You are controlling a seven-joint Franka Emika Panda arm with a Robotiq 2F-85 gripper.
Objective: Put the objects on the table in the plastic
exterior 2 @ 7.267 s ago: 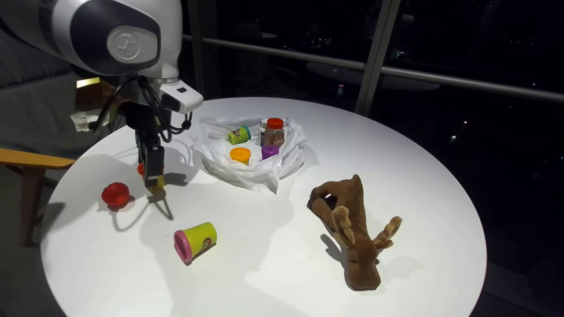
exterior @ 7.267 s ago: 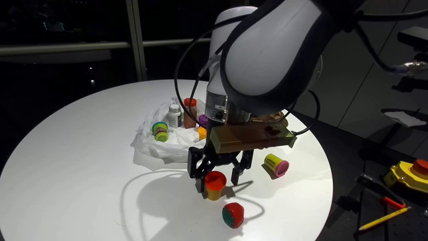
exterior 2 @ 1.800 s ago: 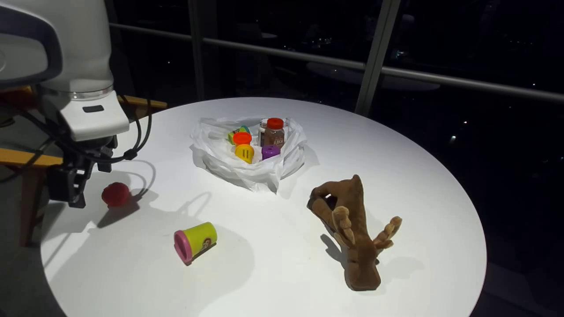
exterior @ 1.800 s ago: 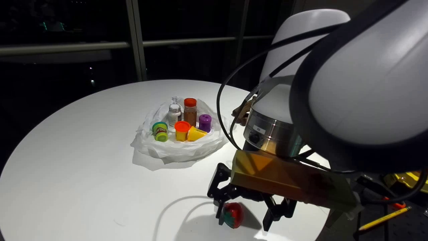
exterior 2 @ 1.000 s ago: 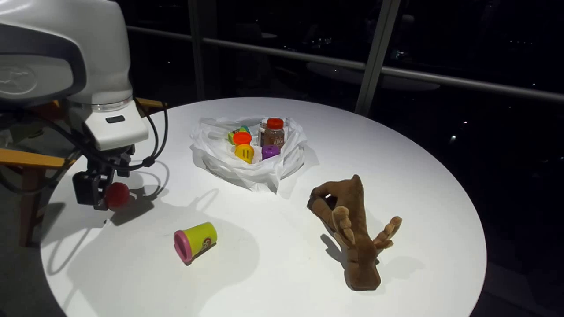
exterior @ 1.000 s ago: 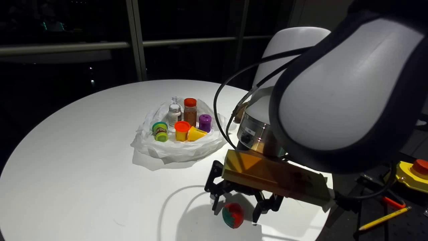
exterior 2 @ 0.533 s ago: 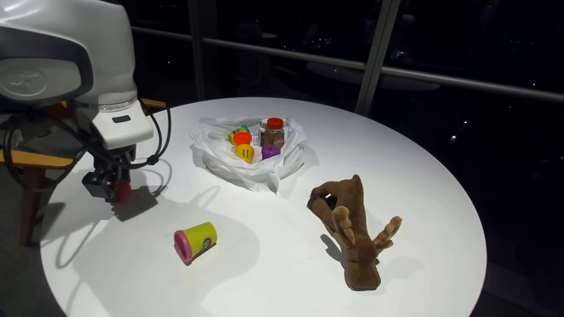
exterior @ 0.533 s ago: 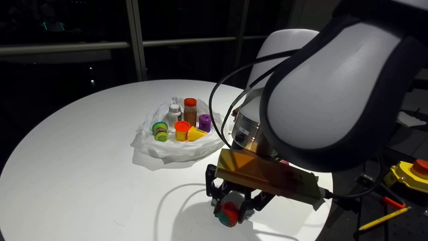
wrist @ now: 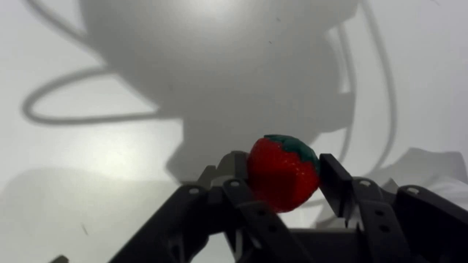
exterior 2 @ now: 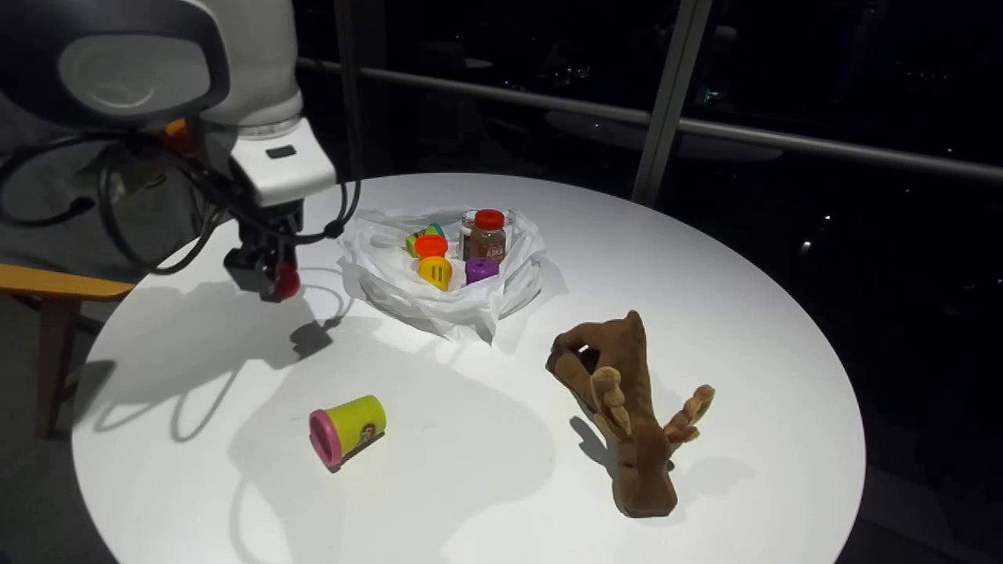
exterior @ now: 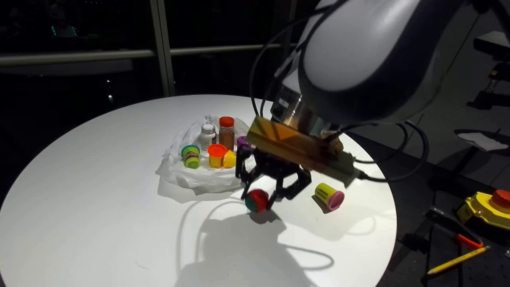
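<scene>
Red-and-green strawberry [exterior: 258,200]: lifted off the table [exterior 2: 666,290] since half a second ago and carried, together with the gripper [wrist: 283,173], from the lower part of an exterior view up toward its centre. Jaws clamped on the strawberry from both sides, plain in the wrist view.

Further entries, near to far, as placed in an exterior view:

– Plush toy [exterior 2: 639,427], brown, antlered; lower right, lying on the white table top.
– Pink-lidded can [exterior 2: 356,423], yellow-green; lower left of centre, on its side, lid to the left.
– Same strawberry and gripper; left part of the frame, above the table.
– Plastic bag [exterior 2: 439,313], white, crumpled; middle of the frame, spread out around its contents, near the strawberry yet apart from it. Contents:
– Yellow can [exterior 2: 435,274], tilted.
– Purple container [exterior 2: 481,272], right of the yellow can.
– Orange-lidded can [exterior: 217,157], upright, behind the yellow can.
– Red-lidded jar [exterior 2: 488,244], upright, at the right of the group.
– Green can [exterior: 191,158], teal-lidded, tilted, at the left, partly hidden by the orange-lidded can.
– White bottle [exterior: 208,139], upright, partly hidden behind the jar.
– Window frame [exterior 2: 666,110], metal; upper right, against darkness.
</scene>
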